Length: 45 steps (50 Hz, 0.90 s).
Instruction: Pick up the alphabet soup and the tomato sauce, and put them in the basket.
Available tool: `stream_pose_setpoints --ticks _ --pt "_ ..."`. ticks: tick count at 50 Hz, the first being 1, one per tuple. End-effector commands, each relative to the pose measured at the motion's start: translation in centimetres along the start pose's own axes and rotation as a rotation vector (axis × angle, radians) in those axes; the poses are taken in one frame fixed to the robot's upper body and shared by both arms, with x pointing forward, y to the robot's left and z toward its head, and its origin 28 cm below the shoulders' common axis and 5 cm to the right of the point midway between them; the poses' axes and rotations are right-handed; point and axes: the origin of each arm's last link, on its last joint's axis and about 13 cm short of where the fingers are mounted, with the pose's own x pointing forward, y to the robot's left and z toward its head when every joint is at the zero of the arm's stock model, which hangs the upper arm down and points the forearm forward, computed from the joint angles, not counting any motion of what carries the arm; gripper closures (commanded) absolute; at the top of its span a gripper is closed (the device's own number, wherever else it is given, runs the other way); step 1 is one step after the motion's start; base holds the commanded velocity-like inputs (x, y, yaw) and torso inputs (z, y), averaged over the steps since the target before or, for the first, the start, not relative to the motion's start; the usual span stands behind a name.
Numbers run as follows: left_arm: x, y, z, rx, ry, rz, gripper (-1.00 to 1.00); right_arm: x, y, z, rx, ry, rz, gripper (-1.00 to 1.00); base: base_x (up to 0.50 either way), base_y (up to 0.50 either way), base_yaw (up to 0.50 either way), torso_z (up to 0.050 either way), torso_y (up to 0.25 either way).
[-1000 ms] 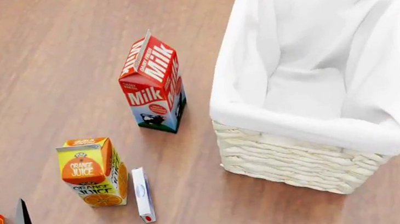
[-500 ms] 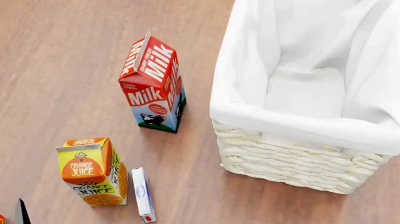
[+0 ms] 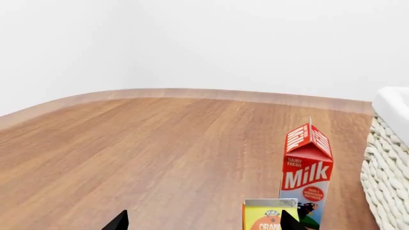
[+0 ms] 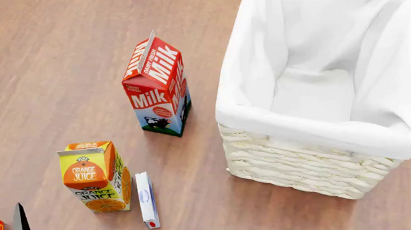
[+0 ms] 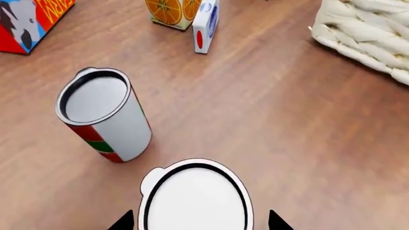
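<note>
Basket sat empty, unmoved from earlier; tomato sauce stood beside the second can. Right gripper spread around that can, left gripper spread, empty.

Left gripper: two black pointed fingertips. Right gripper: likewise, only black tips showing.

We see a red Milk carton upright on the wooden floor, a yellow orange-juice carton just before it, the wicker basket alongside, our left gripper's fingertips spread wide.
</note>
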Motion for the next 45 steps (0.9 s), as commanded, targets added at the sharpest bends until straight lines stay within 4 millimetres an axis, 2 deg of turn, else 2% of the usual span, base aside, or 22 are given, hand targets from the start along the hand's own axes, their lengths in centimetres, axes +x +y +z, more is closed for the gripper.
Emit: stream_pose_setpoints --ticks 1,9,10,29,45 --pt "0.2 0.0 0.0 -0.044 0.006 -0.029 -1.0 0.8 -0.3 0.1 -0.009 0.003 -0.003 -1.0 0.0 0.0 0.0 0.0 0.0" --pt "0.1 0.1 0.1 -0.045 0.005 -0.031 -1.0 0.8 -0.2 -0.1 0.004 0.004 -0.001 -1.0 0.0 0.0 0.0 0.0 0.0" --pt "0.2 0.1 0.1 -0.045 0.005 -0.03 -1.0 0.8 -0.2 0.0 0.006 0.001 0.001 1.0 0.0 0.0 0.0 0.0 0.0" --pt "0.2 0.0 0.0 -0.045 0.006 -0.032 -1.0 0.6 -0.2 0.4 0.011 -0.019 0.016 1.0 0.0 0.0 0.0 0.0 0.0" --pt "0.2 -0.1 -0.2 -0.046 0.017 -0.031 -1.0 -1.4 -2.9 4.1 0.009 -0.137 -0.071 1.0 0.0 0.0 0.0 0.0 0.0"
